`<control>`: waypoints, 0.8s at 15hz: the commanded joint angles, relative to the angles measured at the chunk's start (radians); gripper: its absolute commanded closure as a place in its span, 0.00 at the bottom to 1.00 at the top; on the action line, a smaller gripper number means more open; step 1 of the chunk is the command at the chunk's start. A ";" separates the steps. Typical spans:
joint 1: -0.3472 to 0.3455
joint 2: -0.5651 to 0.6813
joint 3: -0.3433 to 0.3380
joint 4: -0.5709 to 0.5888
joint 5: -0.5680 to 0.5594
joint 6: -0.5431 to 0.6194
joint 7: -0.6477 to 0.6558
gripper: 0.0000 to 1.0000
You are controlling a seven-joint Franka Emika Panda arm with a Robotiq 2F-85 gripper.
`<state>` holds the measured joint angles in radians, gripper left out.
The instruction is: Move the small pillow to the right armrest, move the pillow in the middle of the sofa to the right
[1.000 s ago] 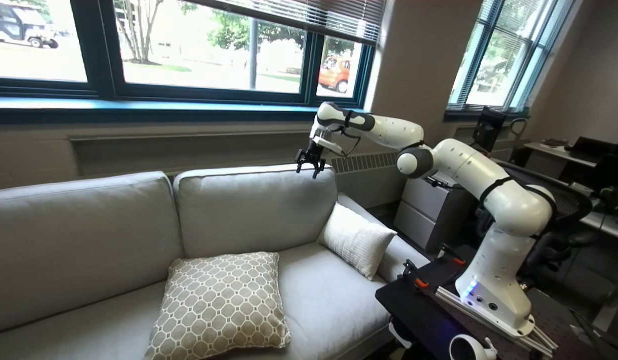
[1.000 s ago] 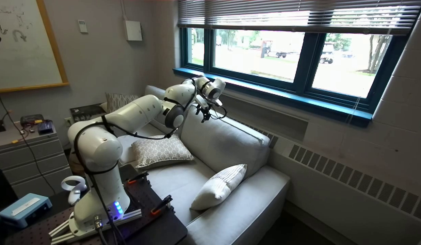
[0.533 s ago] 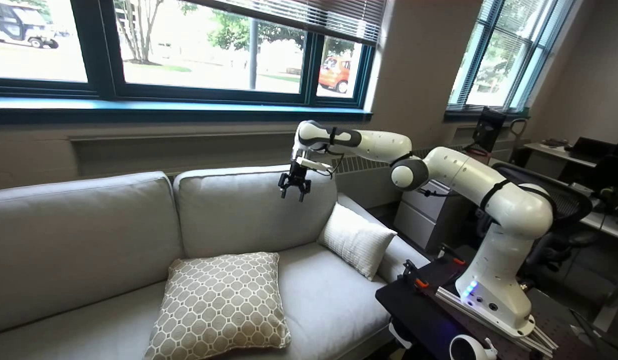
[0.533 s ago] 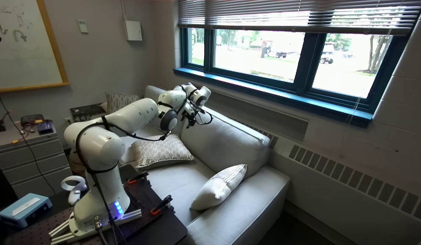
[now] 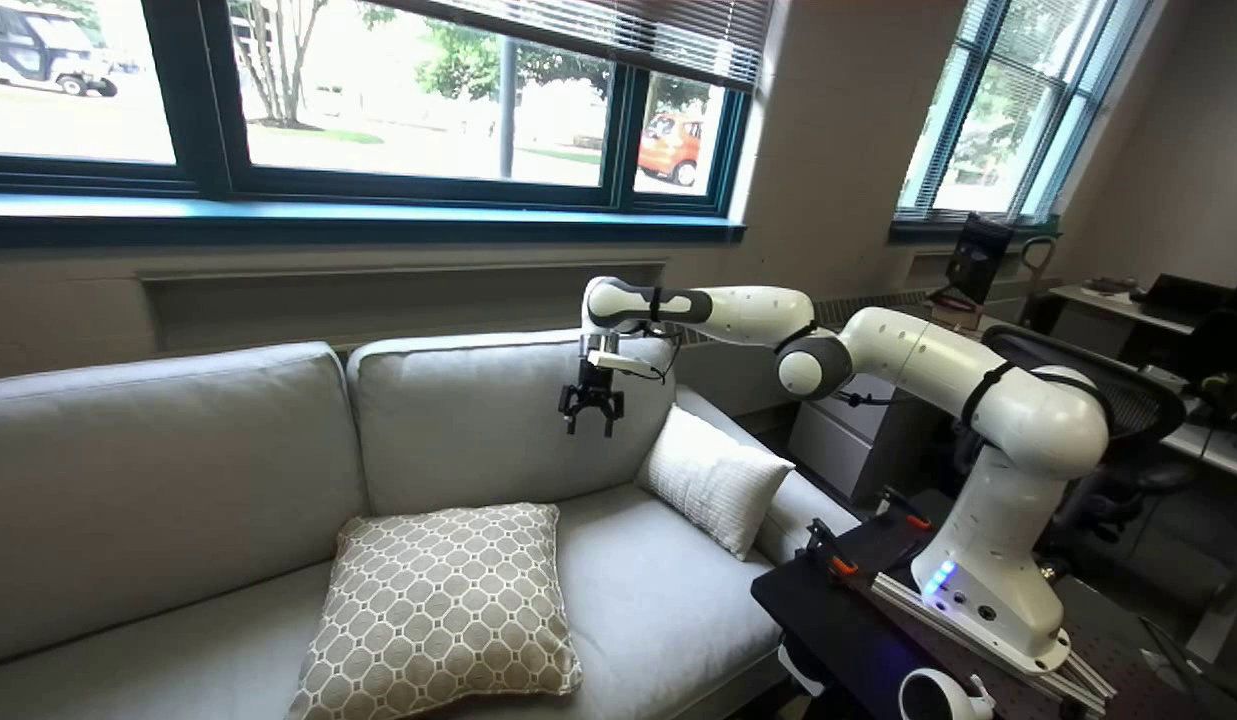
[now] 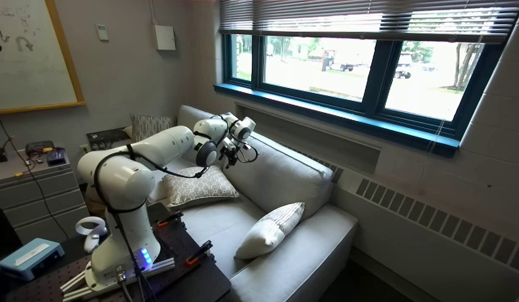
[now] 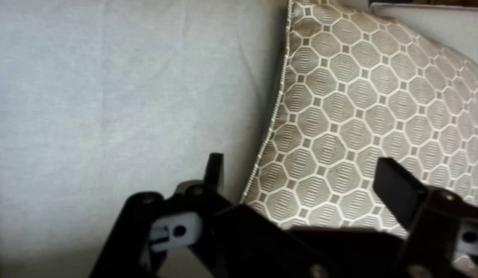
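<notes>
The small pillow [image 5: 713, 480], plain white, leans against the right armrest [image 5: 803, 512] of the light grey sofa [image 5: 648, 590]; an exterior view shows the same small pillow [image 6: 271, 230] tilted on the seat. Lattice-patterned and beige, the pillow in the middle of the sofa [image 5: 448, 610] lies on the seat. My gripper [image 5: 590, 432] is open in the air before the back cushion, above the seat and apart from both pillows. In the wrist view the patterned pillow [image 7: 339, 96] shows beyond the open gripper [image 7: 299, 157], its piped edge running between the two fingers.
A black table [image 5: 828, 620] carrying the arm's base and orange-tipped clamps [image 6: 198, 253] stands at the sofa's front right. Behind the sofa runs a wall with a blue windowsill [image 5: 378, 230]. Another patterned cushion [image 6: 150, 126] sits at the far end.
My gripper has come down from near the top of the back cushion and shifted somewhat toward the patterned pillow, now pointing more straight down. Both pillows stay where they were; the jaws remain open.
</notes>
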<state>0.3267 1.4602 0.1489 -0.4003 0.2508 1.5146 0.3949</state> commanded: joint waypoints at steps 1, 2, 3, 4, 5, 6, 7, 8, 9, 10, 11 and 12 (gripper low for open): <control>-0.060 0.013 -0.023 -0.051 -0.004 0.021 0.117 0.00; -0.071 0.022 -0.033 -0.069 -0.004 0.048 0.150 0.00; -0.081 0.026 -0.037 -0.098 0.002 0.076 0.185 0.00; -0.090 0.027 -0.042 -0.126 0.009 0.107 0.219 0.00; -0.099 0.028 -0.046 -0.161 0.017 0.152 0.254 0.00; -0.105 0.030 -0.046 -0.195 0.025 0.197 0.289 0.00; -0.109 0.031 -0.045 -0.234 0.036 0.254 0.323 0.00; -0.111 0.033 -0.045 -0.271 0.044 0.309 0.358 0.00; -0.114 0.035 -0.039 -0.311 0.059 0.363 0.389 0.00; -0.116 0.037 -0.033 -0.346 0.075 0.409 0.420 0.00; -0.121 0.039 -0.027 -0.384 0.093 0.461 0.443 0.00; -0.126 0.040 -0.020 -0.419 0.114 0.508 0.462 0.00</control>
<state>0.2150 1.5004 0.1078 -0.7301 0.3118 1.9103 0.7795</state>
